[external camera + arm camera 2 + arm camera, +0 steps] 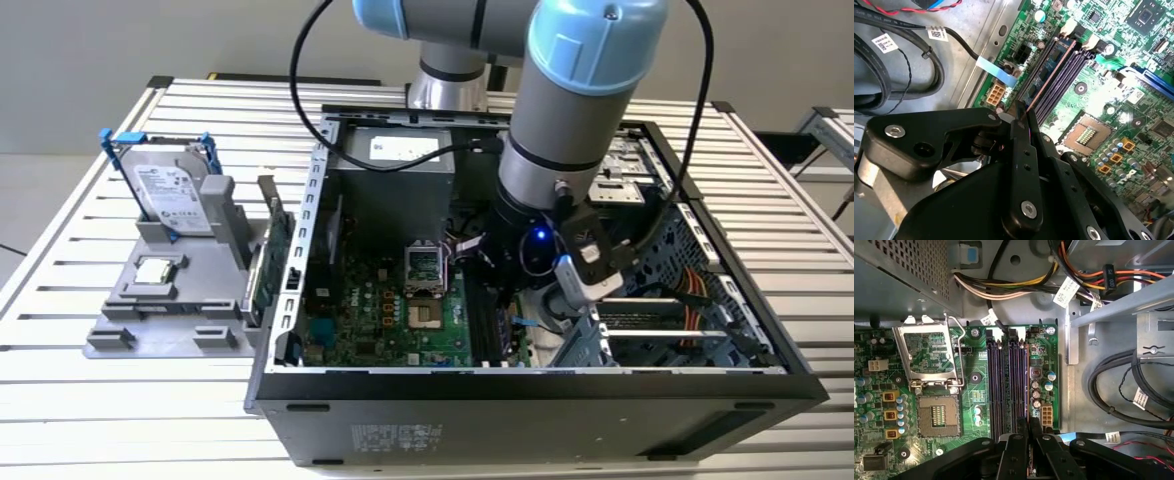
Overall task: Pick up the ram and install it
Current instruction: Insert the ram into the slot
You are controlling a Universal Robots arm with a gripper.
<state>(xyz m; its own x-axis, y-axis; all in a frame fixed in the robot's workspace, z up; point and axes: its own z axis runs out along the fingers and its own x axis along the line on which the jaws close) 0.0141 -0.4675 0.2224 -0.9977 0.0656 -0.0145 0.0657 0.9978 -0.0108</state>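
The ram is a thin dark-blue stick with black chips, seen nearly edge-on. It stands upright along the outermost of the motherboard's black slots, on the side toward the board's edge. My gripper is shut on its near end, the black fingers pressed close on either side. In the first wrist view the ram is a thin line beside the slots. I cannot tell whether it is seated in the slot. In the exterior view my gripper is deep inside the open PC case, over the green motherboard.
Inside the case are an empty CPU socket, cable bundles and a drive cage close to the arm. On the exterior view's left, a grey fixture holds a hard drive in a blue bracket and a green card.
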